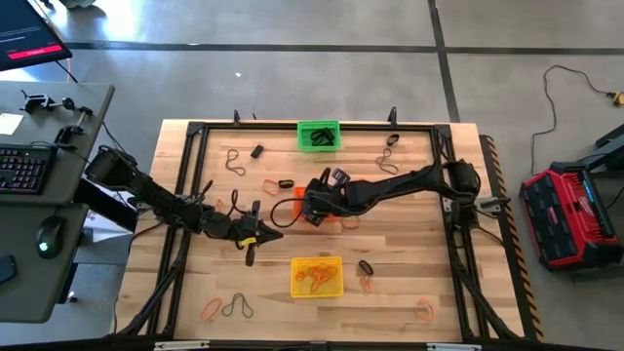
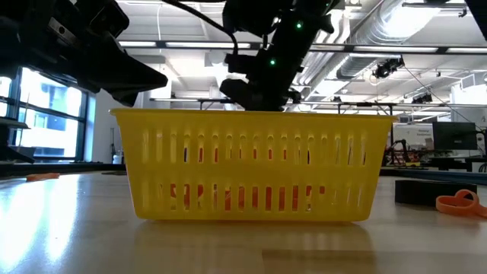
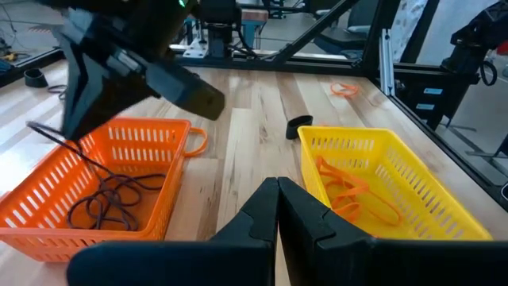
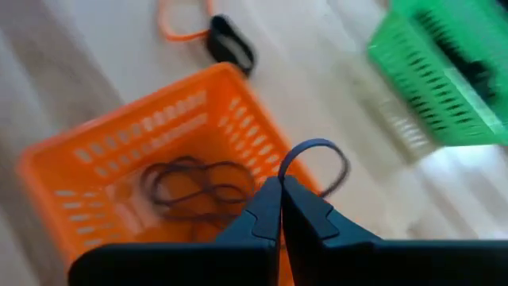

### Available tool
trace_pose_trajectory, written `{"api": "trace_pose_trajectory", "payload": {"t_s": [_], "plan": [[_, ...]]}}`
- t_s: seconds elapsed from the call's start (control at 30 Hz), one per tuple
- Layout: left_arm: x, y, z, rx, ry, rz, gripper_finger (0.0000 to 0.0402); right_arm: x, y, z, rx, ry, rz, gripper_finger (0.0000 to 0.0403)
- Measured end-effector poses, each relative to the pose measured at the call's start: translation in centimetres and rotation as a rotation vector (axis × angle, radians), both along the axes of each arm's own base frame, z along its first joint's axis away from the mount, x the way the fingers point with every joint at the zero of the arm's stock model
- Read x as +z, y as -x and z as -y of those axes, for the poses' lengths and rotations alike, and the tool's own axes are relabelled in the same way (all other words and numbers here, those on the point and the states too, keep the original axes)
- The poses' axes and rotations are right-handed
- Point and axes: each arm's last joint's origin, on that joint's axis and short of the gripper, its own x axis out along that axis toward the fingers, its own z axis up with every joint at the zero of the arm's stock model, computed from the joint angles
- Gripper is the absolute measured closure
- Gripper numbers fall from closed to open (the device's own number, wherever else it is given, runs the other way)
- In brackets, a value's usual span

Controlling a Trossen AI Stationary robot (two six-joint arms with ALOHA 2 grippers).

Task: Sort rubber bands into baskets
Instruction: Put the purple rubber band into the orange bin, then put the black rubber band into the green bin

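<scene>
Right tool: clenched on a thin dark rubber band whose loop stands up from the fingertips, above the back rim of the orange basket. Orange basket: mid-worktop, holds tangled thin dark bands.
Left tool: clenched, empty, well above the worktop between the orange basket and the yellow basket.
Yellow basket: near the front edge, holds thin orange bands.
Green basket: at the back edge, dark bands inside.
Loose bands: a thick black one touching an orange loop just left of the orange basket; others scattered across the worktop, orange and dark.
</scene>
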Motion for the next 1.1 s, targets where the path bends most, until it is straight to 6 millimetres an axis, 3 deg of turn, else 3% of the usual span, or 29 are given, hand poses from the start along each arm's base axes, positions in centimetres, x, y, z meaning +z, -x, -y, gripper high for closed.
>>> {"api": "trace_pose_trajectory", "payload": {"t_s": [0.27, 0.57, 0.7, 0.83, 1.0, 1.1], "plan": [[0.0, 0.0, 0.0, 0.0, -0.002, -0.005, 0.0401, -0.4, -0.2, 0.2, 0.025, -0.141, 0.006, 0.0387], [0.0, 0.0, 0.0, 0.002, 0.006, -0.005, 0.0401, -0.3, -0.1, 0.1, 0.042, -0.154, -0.001, 0.0281], [0.0, 0.0, 0.0, 0.002, 0.005, -0.005, 0.0401, 1.1, -0.2, -0.3, 0.076, -0.136, -0.007, 0.0259], [-0.1, 0.0, 0.0, 0.002, 0.005, -0.006, 0.0401, 1.4, 0.0, -1.8, 0.092, 0.001, -0.036, 0.0289], [-0.1, 0.0, 0.0, 0.003, 0.007, -0.007, 0.0401, 0.3, 0.5, -3.5, 0.122, 0.037, 0.001, 0.0388], [-0.1, 0.0, -0.2, 0.032, 0.014, -0.004, 0.0401, -0.2, 0.8, -3.7, 0.123, 0.028, 0.062, 0.0388]]}}
